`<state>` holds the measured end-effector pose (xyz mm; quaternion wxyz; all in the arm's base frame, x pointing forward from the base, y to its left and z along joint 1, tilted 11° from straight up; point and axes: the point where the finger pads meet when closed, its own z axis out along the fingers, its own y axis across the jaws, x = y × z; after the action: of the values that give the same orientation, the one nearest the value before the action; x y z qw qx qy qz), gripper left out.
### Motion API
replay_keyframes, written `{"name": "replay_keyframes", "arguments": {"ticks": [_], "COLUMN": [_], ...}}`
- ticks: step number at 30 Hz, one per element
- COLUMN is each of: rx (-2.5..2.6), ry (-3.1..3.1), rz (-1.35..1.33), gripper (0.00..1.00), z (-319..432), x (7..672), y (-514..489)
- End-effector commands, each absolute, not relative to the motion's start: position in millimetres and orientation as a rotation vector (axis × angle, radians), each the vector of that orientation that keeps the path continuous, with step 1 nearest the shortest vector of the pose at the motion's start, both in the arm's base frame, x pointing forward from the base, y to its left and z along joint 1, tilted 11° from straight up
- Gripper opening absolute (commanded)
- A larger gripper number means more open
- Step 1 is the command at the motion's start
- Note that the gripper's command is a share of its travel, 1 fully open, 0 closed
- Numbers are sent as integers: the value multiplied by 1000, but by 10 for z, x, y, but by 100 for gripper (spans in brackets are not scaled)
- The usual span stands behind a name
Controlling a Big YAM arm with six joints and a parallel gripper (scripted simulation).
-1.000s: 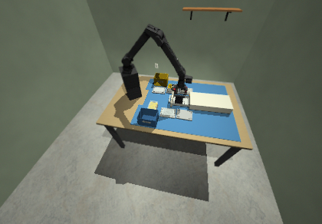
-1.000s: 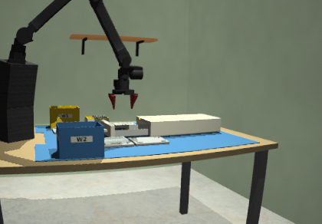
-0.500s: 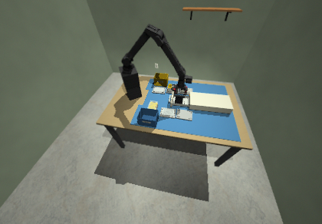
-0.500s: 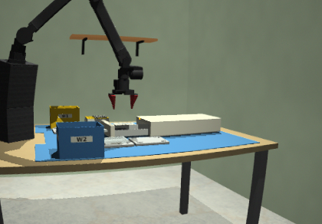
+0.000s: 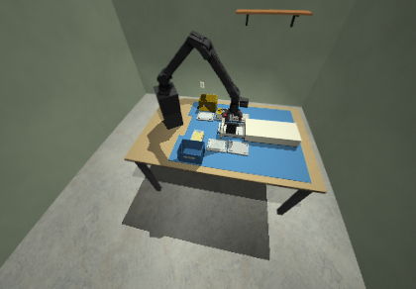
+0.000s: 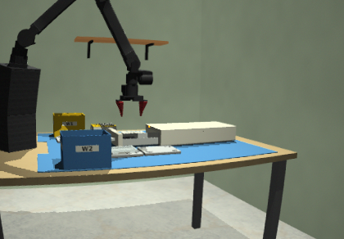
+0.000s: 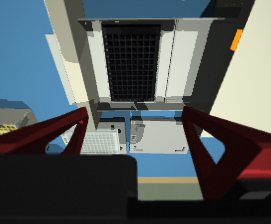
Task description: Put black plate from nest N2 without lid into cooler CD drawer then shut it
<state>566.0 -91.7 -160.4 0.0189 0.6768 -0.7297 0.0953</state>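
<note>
The cooler's drawer stands pulled out from the cream housing [image 7: 252, 65], and the amber lamp [image 7: 236, 39] is lit. The black plate [image 7: 132, 61], a dark grid of wells, lies flat and right way up on the drawer floor, its long side across the drawer. My gripper [image 7: 134, 111] is open and empty, and hangs well above the drawer [image 6: 127, 135]. It also shows in the exterior view [image 6: 131, 108] and in the top view [image 5: 233, 116]. Which of the drawer's two places holds the plate I cannot tell.
Two work nests lie in front of the drawer, one with a white plate [image 7: 102, 142] and one bare [image 7: 159, 135]. The blue bin W2 [image 6: 86, 148] stands at the front left and the yellow bin [image 6: 69, 124] behind it. A small yellow-topped box [image 6: 103, 126] is beside the drawer.
</note>
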Motion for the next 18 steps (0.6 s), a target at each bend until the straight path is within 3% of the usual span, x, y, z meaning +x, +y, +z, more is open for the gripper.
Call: {"name": "replay_keyframes", "arguments": {"ticks": [1, 18], "rx": [2123, 2118], "ry": [-2281, -2278], "rz": [355, 348], "gripper": [0, 0], "z": [-1406, -1582], "x": [5743, 5130], "y": [-794, -885]}}
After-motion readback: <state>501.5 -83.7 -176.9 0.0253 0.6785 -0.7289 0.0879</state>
